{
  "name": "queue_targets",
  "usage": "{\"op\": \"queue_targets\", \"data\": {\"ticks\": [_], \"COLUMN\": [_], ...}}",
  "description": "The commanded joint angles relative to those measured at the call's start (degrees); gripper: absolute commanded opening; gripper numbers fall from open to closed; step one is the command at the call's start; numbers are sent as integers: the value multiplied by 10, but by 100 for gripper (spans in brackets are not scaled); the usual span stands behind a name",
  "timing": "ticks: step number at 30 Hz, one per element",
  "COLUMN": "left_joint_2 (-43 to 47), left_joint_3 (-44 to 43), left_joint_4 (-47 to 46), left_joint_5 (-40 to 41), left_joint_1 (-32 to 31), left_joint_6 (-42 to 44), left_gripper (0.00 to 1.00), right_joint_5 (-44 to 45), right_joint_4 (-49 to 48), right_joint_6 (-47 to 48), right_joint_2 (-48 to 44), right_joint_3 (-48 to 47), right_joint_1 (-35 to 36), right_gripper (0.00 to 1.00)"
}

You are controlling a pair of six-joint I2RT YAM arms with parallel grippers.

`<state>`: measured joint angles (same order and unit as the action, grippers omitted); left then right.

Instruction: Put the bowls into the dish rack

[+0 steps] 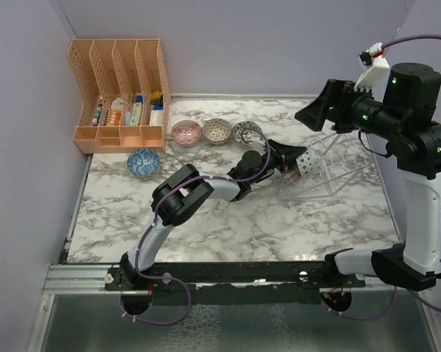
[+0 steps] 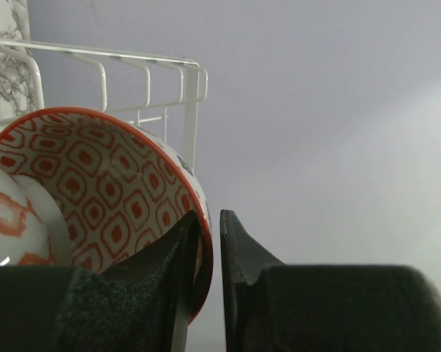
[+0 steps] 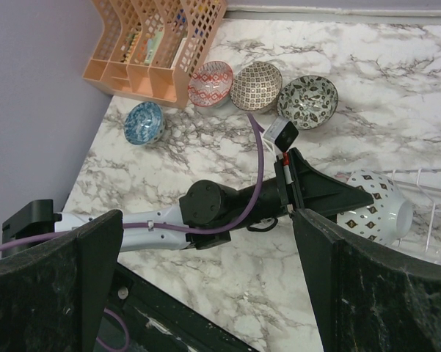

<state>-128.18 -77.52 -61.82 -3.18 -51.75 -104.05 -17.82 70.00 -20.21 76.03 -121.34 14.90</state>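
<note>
My left gripper (image 1: 285, 163) is opening around the rim of a bowl (image 1: 299, 164) that is white outside with an orange-red pattern inside (image 2: 95, 183). It is letting go of the bowl, tilted at the left end of the wire dish rack (image 1: 326, 172). In the left wrist view, rack prongs (image 2: 143, 70) rise behind the bowl and part of another white-and-orange bowl (image 2: 4, 220) shows at the left edge. Several bowls sit on the table: blue (image 1: 143, 161), pink (image 1: 186, 132), brown (image 1: 217, 130) and grey (image 1: 244, 132). My right gripper (image 1: 326, 106) hangs open and empty high above the rack.
An orange slotted file organizer (image 1: 121, 88) holding small items stands at the back left, just left of the pink bowl. Purple walls close in the table on the left, back and right. The right wrist view shows the left arm (image 3: 220, 209) lying across the marble.
</note>
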Motion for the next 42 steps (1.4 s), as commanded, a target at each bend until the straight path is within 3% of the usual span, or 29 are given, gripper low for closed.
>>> {"op": "queue_targets", "data": {"ticks": [1, 6, 26, 42], "left_joint_2": [8, 17, 55, 104], "left_joint_3": [-4, -4, 2, -32], "left_joint_4": [-20, 8, 124, 312], "left_joint_5": [-9, -11, -33, -78], "left_joint_1": [0, 0, 2, 11], "left_joint_6": [-6, -1, 22, 56], "left_gripper": [27, 37, 48, 56], "right_joint_5": [-8, -10, -12, -19], "right_joint_4": [-9, -14, -25, -40], "right_joint_6": [10, 8, 4, -3], "right_joint_2": [-12, -17, -30, -42], "right_joint_3": [7, 17, 42, 71], "right_joint_1": [-2, -2, -2, -2], "right_gripper": [99, 99, 99, 99]}}
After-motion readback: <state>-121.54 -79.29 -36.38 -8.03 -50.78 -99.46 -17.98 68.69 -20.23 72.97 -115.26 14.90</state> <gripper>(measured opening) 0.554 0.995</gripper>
